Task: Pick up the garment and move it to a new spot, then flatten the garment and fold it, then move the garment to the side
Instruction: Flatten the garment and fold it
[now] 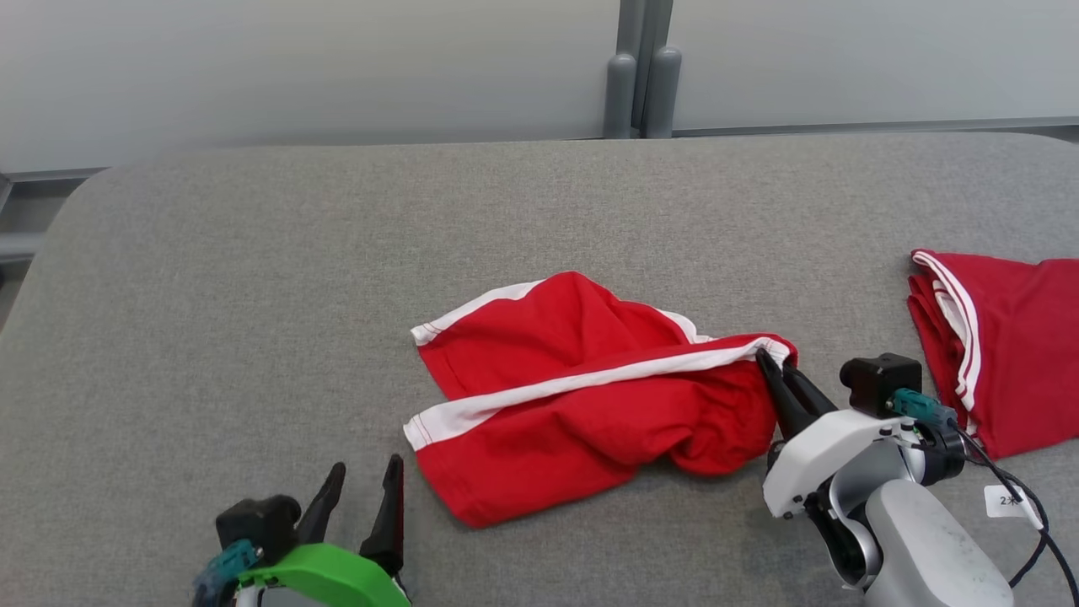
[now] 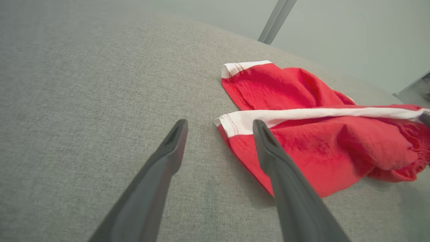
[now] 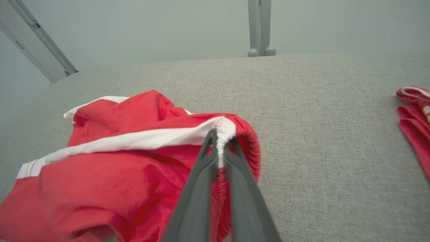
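The garment [image 1: 582,405] is a pair of red shorts with white stripes, lying crumpled in the middle of the grey table [image 1: 253,278]. My right gripper [image 1: 773,362] is shut on its right end, the gathered waistband. In the right wrist view the right gripper [image 3: 220,143] pinches that white and red waistband of the garment [image 3: 117,161] between its fingers. My left gripper [image 1: 364,476] stands open near the table's front edge, just left of the garment's lower left corner. The left wrist view shows the left gripper [image 2: 220,126] open, its fingertips level with the white-striped hem of the garment [image 2: 319,134].
A second red garment with white stripes [image 1: 1003,346] lies at the table's right edge, also seen as the second red garment [image 3: 415,117] in the right wrist view. A pale wall with a grey post [image 1: 641,76] stands behind the table.
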### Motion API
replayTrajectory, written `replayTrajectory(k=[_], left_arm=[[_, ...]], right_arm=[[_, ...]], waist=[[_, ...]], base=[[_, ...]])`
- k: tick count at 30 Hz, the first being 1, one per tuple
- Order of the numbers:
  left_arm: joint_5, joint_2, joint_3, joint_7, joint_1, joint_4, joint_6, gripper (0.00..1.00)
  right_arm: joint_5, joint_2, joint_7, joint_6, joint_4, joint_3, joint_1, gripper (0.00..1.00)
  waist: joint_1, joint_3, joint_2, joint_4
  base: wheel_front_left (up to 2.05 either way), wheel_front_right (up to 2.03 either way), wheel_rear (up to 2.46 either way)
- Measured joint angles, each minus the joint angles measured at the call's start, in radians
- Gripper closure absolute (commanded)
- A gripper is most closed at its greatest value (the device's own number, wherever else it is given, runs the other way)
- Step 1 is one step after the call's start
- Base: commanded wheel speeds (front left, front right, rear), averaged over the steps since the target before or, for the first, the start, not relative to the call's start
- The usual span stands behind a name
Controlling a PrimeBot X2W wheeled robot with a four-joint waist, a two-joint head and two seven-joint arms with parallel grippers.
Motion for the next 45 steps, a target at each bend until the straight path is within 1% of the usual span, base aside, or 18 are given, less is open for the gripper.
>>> replayTrajectory(k=[5, 7, 10, 13, 16, 23, 34, 39, 41, 42, 43, 44, 45], left_arm=[[-0.018, 0.017, -0.037, 0.116, -0.077, 0.067, -0.036, 0.00], [-0.040, 0.014, -0.045, 0.165, -0.107, 0.091, -0.049, 0.00], [-0.057, 0.004, -0.055, 0.231, -0.155, 0.132, -0.057, 0.00], [-0.094, -0.015, -0.054, 0.281, -0.195, 0.175, -0.062, 0.00], [-0.108, -0.023, -0.056, 0.323, -0.230, 0.226, -0.066, 0.00], [-0.119, -0.039, -0.062, 0.358, -0.287, 0.314, -0.070, 0.00], [-0.154, -0.071, -0.055, 0.356, -0.328, 0.386, -0.089, 0.00], [-0.170, -0.080, -0.033, 0.344, -0.352, 0.430, -0.081, 0.00], [-0.175, -0.082, -0.027, 0.339, -0.358, 0.436, -0.081, 0.11], [-0.176, -0.084, -0.024, 0.338, -0.364, 0.442, -0.081, 0.20], [-0.179, -0.086, -0.023, 0.336, -0.369, 0.449, -0.081, 0.23], [-0.181, -0.089, -0.023, 0.336, -0.374, 0.458, -0.081, 0.31], [-0.184, -0.093, -0.021, 0.336, -0.377, 0.467, -0.081, 0.42]], right_arm=[[-0.010, 0.001, 0.019, 0.000, -0.036, 0.000, 0.021, 1.00], [-0.012, 0.005, 0.022, 0.000, -0.046, 0.001, 0.033, 1.00], [-0.015, 0.007, 0.029, 0.000, -0.058, 0.005, 0.041, 1.00], [-0.020, 0.012, 0.036, 0.000, -0.065, 0.011, 0.048, 1.00], [-0.020, 0.015, 0.038, 0.000, -0.069, 0.020, 0.048, 1.00], [-0.020, 0.017, 0.041, 0.000, -0.071, 0.040, 0.048, 1.00], [-0.018, 0.016, 0.040, 0.000, -0.069, 0.051, 0.046, 1.00], [-0.018, 0.016, 0.039, 0.000, -0.068, 0.059, 0.039, 1.00], [-0.017, 0.017, 0.039, 0.000, -0.068, 0.061, 0.037, 1.00], [-0.017, 0.017, 0.039, 0.000, -0.068, 0.062, 0.034, 1.00], [-0.017, 0.017, 0.039, 0.000, -0.067, 0.063, 0.030, 1.00], [-0.017, 0.017, 0.038, 0.000, -0.067, 0.064, 0.027, 1.00], [-0.016, 0.017, 0.036, 0.000, -0.067, 0.065, 0.026, 1.00]], waist=[[0.0000, -0.009, 0.0000, -0.006], [0.0000, -0.012, 0.0000, -0.006], [0.0000, -0.017, 0.0000, -0.005], [0.0000, -0.019, 0.0000, -0.008], [0.0000, -0.020, 0.0000, -0.014], [0.0000, -0.019, 0.0000, -0.032], [0.0000, -0.012, 0.0000, -0.043], [0.0000, -0.006, 0.0000, -0.050], [0.0000, -0.004, 0.0000, -0.051], [0.0000, -0.002, 0.0000, -0.053], [0.0000, 0.000, 0.0000, -0.054], [0.0000, 0.002, 0.0000, -0.056], [0.0000, 0.004, 0.0000, -0.057]], base=[[0.00, 0.00, 0.00], [0.00, 0.00, 0.00], [0.00, 0.00, 0.00], [0.00, 0.00, 0.00], [0.00, 0.00, 0.00], [0.00, 0.00, 0.00], [0.00, 0.00, 0.00], [0.00, 0.00, 0.00], [0.00, 0.00, 0.00], [0.00, 0.00, 0.00], [0.00, 0.00, 0.00], [0.00, 0.00, 0.00], [0.00, 0.00, 0.00]])
